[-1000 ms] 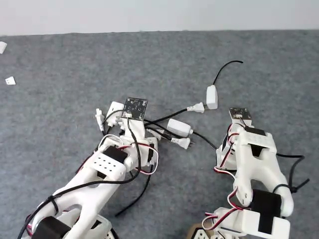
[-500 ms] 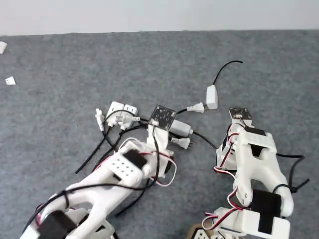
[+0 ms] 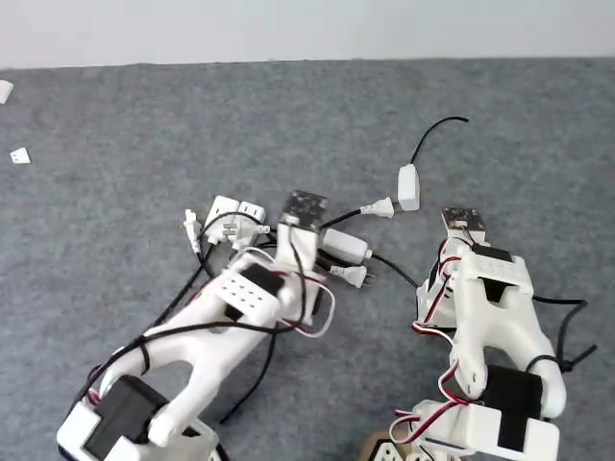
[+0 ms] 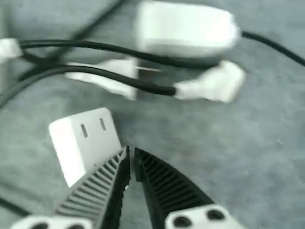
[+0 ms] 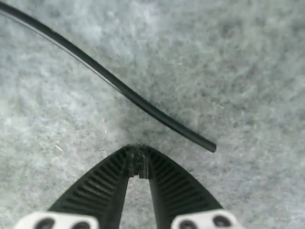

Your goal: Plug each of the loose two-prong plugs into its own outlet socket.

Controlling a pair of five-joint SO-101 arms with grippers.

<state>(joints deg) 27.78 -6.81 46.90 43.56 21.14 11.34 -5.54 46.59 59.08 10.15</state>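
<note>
Left wrist view: the left hand (image 4: 131, 155) is pressed together, empty, just beside a white outlet socket (image 4: 83, 138) (slots showing). On the high view's grey worktop (image 3: 115, 144), a two-prong plug (image 3: 354, 276) lies loose, with a second plug (image 3: 381, 207) at its one o'clock. The right hand (image 5: 138, 168), pressed together, sits near a black cable (image 5: 119, 88).

No legible lettering, numbers, labels or signs anywhere.
</note>
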